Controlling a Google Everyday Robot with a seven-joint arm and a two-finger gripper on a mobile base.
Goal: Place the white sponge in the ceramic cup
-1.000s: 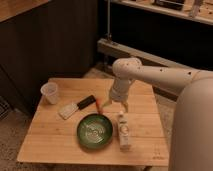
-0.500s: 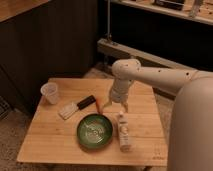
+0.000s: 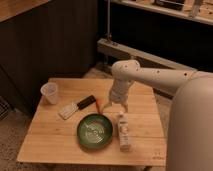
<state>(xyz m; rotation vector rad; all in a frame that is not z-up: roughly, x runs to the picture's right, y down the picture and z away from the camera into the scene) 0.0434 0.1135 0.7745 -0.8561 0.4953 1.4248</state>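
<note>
Nearest, a white bottle (image 3: 123, 132) lies just right of the green plate (image 3: 95, 132). Beyond the plate's left rim rests the white sponge (image 3: 68, 110), its long axis slanting toward a black bar (image 3: 86, 102). My gripper (image 3: 116, 105) hangs beyond the plate's right rim, pointing down, fingers spread and empty, with the sponge to its left. The ceramic cup (image 3: 49, 93) stands farthest left.

Almost no delta across the last second. Only thing that moves is the hand (image 3: 116, 104): it drifts a hair lower and toward the black bar (image 3: 86, 102), too slight to call with confidence. It now hangs over the tabletop (image 3: 50, 145) between that bar and the white bottle (image 3: 124, 132), just behind the green plate (image 3: 95, 132), fingers spread, nothing held. Whether its tips touch the wood, can't tell.
</note>
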